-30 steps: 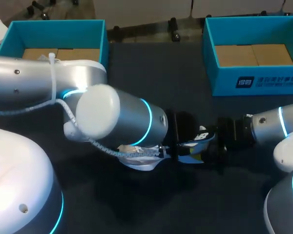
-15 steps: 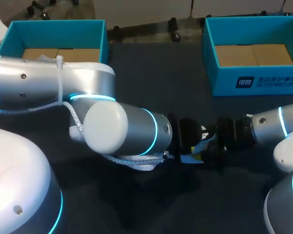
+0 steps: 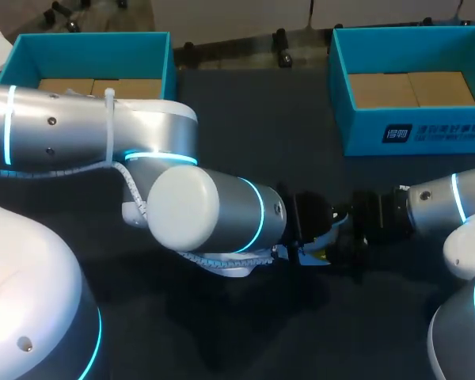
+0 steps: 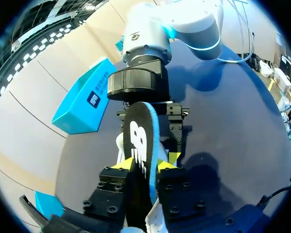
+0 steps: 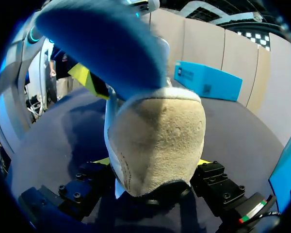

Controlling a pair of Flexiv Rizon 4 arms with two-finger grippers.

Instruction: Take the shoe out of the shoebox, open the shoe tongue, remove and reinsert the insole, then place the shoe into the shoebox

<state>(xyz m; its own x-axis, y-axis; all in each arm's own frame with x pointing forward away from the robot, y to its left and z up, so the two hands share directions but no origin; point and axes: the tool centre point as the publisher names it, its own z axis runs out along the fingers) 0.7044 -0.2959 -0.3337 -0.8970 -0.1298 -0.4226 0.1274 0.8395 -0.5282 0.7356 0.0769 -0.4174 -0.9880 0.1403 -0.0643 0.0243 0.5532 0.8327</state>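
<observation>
Shoebox sits well beyond the shoe. The shoe lies between your grippers, heel end clamped by the right gripper. Insole is over the shoe, long axis roughly along it, pinched in the left gripper, so left feeds it in.

Head view, and the left arm sprawls across the middle and swallows nearly the whole shoe: only a white sliver peeks out below it. The insole is a scrap between the two wrists, too small to make out. The right box runs off the right edge, and the left box has its near side under the arm. Right wrist view: the heel buries the right gripper, with yellow slivers on either side, and the insole looms blurred ahead.
</observation>
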